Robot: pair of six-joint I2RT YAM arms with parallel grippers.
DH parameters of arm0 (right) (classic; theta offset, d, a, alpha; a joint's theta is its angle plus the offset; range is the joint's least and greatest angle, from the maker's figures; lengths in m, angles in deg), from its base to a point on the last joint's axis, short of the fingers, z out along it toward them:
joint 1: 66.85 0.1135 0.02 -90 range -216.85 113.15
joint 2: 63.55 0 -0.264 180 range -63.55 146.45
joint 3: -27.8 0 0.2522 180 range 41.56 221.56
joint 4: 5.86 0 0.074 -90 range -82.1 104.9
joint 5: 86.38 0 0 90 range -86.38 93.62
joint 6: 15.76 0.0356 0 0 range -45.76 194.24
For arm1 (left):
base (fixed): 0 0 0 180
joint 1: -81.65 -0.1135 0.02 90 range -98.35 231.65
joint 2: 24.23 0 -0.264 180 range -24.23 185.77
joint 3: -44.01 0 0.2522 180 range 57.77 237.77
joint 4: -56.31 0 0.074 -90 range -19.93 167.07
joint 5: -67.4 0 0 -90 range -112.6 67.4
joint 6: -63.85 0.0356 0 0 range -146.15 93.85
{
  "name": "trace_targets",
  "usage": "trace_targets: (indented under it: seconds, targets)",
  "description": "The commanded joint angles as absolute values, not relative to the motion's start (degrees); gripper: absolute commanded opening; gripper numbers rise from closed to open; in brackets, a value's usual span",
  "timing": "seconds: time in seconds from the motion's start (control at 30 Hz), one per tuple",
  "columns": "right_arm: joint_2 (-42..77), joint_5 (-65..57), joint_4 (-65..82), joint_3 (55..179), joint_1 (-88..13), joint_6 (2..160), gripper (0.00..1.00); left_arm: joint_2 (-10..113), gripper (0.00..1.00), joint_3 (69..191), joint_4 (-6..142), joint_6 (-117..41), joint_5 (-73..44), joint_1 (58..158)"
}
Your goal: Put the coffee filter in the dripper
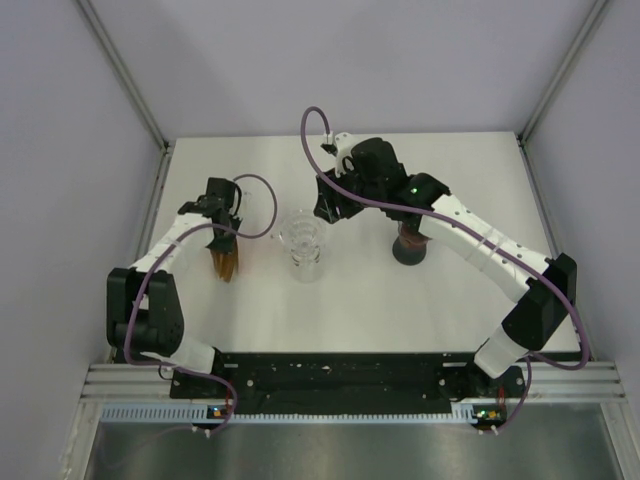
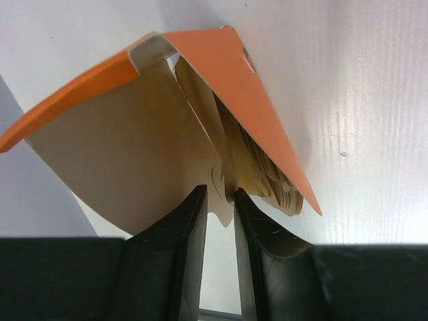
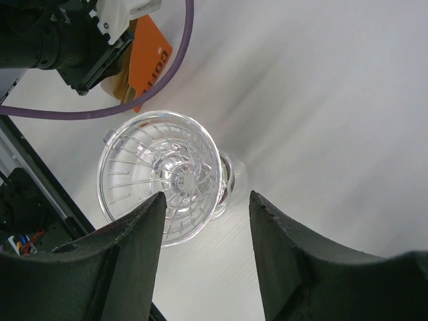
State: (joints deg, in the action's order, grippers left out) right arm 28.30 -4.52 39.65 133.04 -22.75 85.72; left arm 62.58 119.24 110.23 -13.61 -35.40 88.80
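My left gripper [image 2: 221, 194] has its jaws narrow, straddling the lower edge of one coffee filter [image 2: 225, 200] that hangs out of the orange filter packet [image 2: 234, 73]; I see a sliver of table between the pads, so I judge the pinch not yet firm; the packet stands propped open on the table [image 3: 321, 100], which is why I come at it from the mouth side, to peel a single sheet off the stack; the right gripper [image 3: 207, 197] hovers wide and empty above the clear dripper [image 3: 160, 177], placed there, I reckon, to steady it; dripper holds no filter, and sits just beside the packet
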Motion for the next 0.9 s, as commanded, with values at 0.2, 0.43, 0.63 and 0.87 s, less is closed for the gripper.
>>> trace_targets:
  seconds: [0.2, 0.43, 0.63, 0.87]
  targets:
    - [25.1, -5.2, 38.1, 133.1, -22.9, 84.6, 0.53, 64.2, 0.33, 118.2, 105.7, -13.6, -36.9, 88.4]
    - [24.8, -5.3, 38.1, 132.8, -22.9, 84.8, 0.53, 64.9, 0.33, 119.4, 106.1, -15.8, -32.5, 88.0]
    - [24.7, -5.4, 38.0, 132.7, -22.9, 84.8, 0.53, 64.5, 0.31, 120.2, 106.6, -17.1, -30.3, 87.0]
    - [25.1, -5.3, 38.1, 132.6, -22.9, 84.5, 0.53, 65.2, 0.1, 121.3, 107.0, -18.1, -28.3, 85.5]
